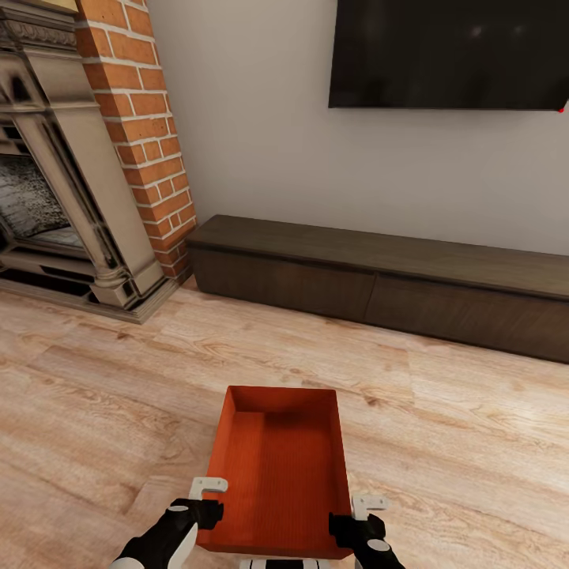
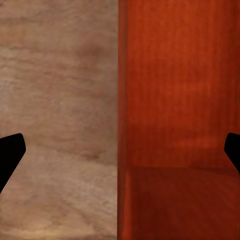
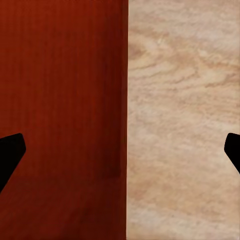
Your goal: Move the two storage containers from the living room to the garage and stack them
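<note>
One orange-red storage container (image 1: 280, 474) lies open-top on the living room's light wood planks, directly ahead of me. My left gripper (image 1: 207, 499) is open at its near left corner. In the left wrist view the left gripper (image 2: 120, 150) straddles the container's (image 2: 180, 100) side wall, one finger inside and one outside. My right gripper (image 1: 357, 515) is open at the near right corner. In the right wrist view the right gripper (image 3: 120, 150) straddles the opposite wall of the container (image 3: 60, 100). The other container and the garage are out of view.
A long low dark cabinet (image 1: 379, 276) runs along the wall ahead, under a black TV (image 1: 450, 51). A red brick column (image 1: 146, 142) and a fireplace (image 1: 55, 197) stand at the left. Wood floor (image 1: 95, 395) stretches on both sides of the container.
</note>
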